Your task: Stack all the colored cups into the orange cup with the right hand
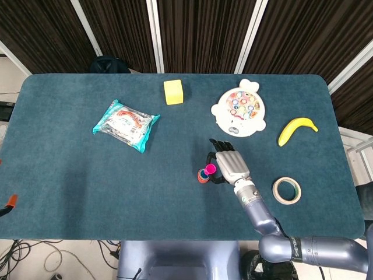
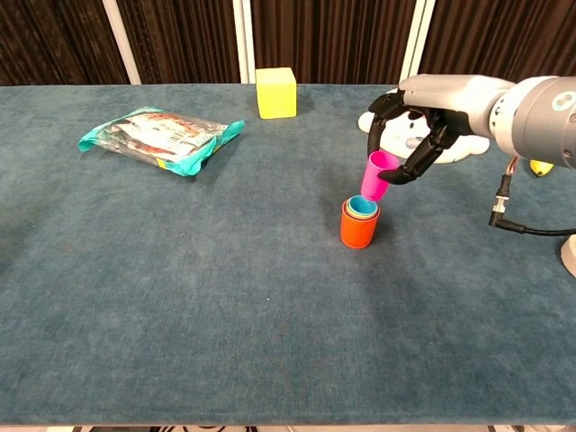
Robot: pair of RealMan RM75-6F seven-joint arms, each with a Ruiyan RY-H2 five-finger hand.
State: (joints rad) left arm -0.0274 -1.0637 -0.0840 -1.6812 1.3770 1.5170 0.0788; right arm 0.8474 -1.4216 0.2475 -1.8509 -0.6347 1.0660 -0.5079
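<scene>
The orange cup [image 2: 358, 229] stands near the middle of the table with a yellow and a blue cup nested inside it [image 2: 363, 207]. My right hand [image 2: 416, 126] holds a pink cup [image 2: 375, 175] tilted just above the stack's rim, slightly to its right. In the head view the pink cup [image 1: 210, 168] sits over the orange cup [image 1: 201, 177], with the right hand [image 1: 229, 165] beside it. The left hand shows only at the left edge of the head view.
A yellow block [image 2: 276, 92] sits at the back. A teal snack bag [image 2: 160, 136] lies at the left. A white toy board [image 1: 240, 108], a banana [image 1: 296, 129] and a tape roll [image 1: 287, 190] lie to the right of the stack.
</scene>
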